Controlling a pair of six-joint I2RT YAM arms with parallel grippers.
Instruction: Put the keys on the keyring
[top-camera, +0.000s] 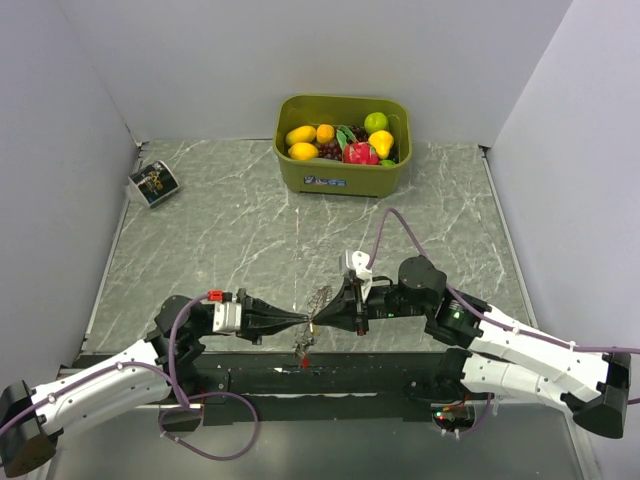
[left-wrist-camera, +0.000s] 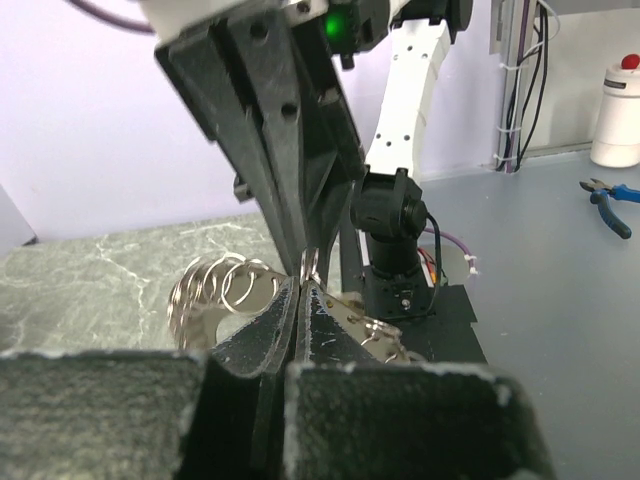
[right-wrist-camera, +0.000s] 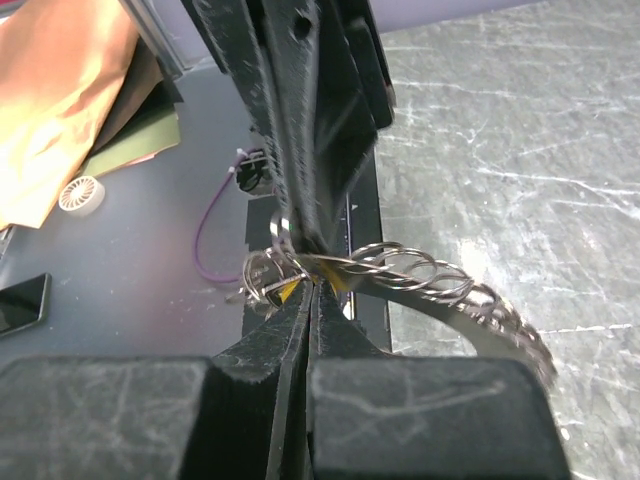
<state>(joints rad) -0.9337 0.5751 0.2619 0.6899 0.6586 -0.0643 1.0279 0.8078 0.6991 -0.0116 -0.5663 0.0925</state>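
My two grippers meet tip to tip above the table's near edge. The left gripper (top-camera: 301, 320) is shut on a thin metal ring at its tips (left-wrist-camera: 302, 284). The keyring (top-camera: 320, 298), a coil of grey metal loops, spreads to the left of those tips in the left wrist view (left-wrist-camera: 222, 291). The right gripper (top-camera: 319, 322) is shut on a yellow-headed key (right-wrist-camera: 287, 291), with the keyring coil (right-wrist-camera: 430, 274) trailing right. More keys (top-camera: 300, 352) hang below the tips, one with a red bit. They show as a metal cluster in the left wrist view (left-wrist-camera: 378, 330).
A green bin (top-camera: 340, 178) of fruit toys stands at the back centre. A small printed mug (top-camera: 153, 184) lies at the far left. A black strip (top-camera: 330, 372) runs along the near table edge. Grey walls close in both sides.
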